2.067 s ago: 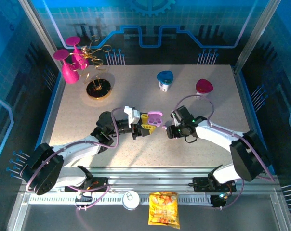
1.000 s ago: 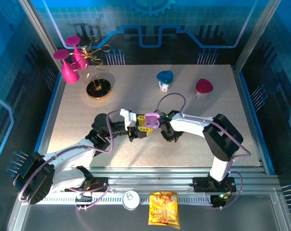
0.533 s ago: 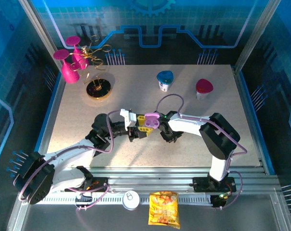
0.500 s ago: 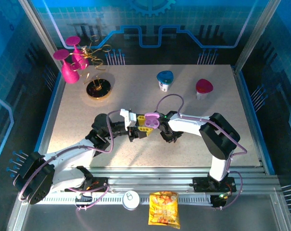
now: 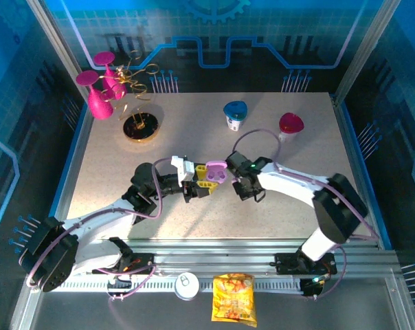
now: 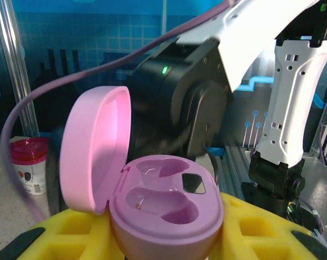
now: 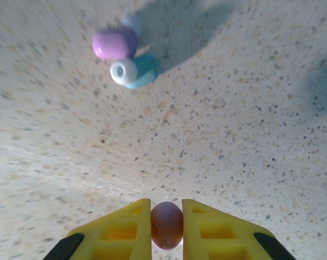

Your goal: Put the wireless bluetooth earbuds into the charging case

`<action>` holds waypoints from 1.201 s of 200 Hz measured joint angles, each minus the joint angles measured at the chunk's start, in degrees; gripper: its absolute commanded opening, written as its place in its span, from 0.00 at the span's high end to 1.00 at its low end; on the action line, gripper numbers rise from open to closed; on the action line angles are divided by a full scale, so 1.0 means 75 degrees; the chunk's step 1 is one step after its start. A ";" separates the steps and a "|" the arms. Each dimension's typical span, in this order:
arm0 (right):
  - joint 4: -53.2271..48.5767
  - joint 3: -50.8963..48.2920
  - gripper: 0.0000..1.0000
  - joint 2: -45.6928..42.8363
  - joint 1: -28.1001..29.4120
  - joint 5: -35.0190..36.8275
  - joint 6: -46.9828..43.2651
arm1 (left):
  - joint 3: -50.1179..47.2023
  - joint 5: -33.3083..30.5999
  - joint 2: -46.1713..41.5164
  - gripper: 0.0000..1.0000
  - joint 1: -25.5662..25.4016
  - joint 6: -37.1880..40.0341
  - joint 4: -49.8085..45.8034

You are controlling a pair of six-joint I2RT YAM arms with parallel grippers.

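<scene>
Right tool (image 7: 167, 207) snug on lilac earbud (image 7: 167, 225)

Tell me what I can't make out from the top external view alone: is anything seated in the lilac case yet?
Observer: Not that I can see. In the left wrist view the lilac case sits open between the left gripper's yellow fingers, lid raised, and both wells look empty.
Operator: Is the right gripper carrying something, or is it bare?
Observer: Carrying. The right wrist view shows the right gripper shut on a small lilac earbud, held above the table.
</scene>
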 measured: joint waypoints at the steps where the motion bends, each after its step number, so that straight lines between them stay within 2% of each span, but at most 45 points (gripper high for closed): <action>1: 0.0020 -0.0012 0.86 -0.0029 -0.0017 -0.0035 0.0000 | 0.0000 0.0000 0.0000 0.81 -0.0003 -0.0003 0.0000; 47: 0.1163 -0.1142 0.85 -0.1559 -0.1445 -0.2425 0.0417 | -0.0006 0.0000 0.0070 0.81 -0.0003 -0.0003 0.0058; 76: 0.1749 -0.1684 0.84 -0.1856 -0.2037 -0.4010 0.0664 | -0.0009 0.0003 0.0117 0.81 -0.0003 -0.0017 0.0085; 105: 0.2404 -0.2008 0.84 -0.2057 -0.2430 -0.5196 0.1061 | -0.0006 0.0003 0.0192 0.81 -0.0003 -0.0026 0.0114; 130: 0.2600 -0.2008 0.84 -0.2075 -0.2684 -0.5718 0.1244 | -0.0006 0.0006 0.0248 0.81 0.0000 -0.0032 0.0169; 185: 0.2582 -0.1935 0.84 -0.2017 -0.3133 -0.6234 0.1603 | -0.0009 0.0006 0.0460 0.81 -0.0003 -0.0082 0.0329; 240: 0.2681 -0.1734 0.84 -0.2092 -0.3182 -0.6586 0.1661 | -0.0006 0.0003 0.0877 0.81 -0.0003 -0.0079 0.0662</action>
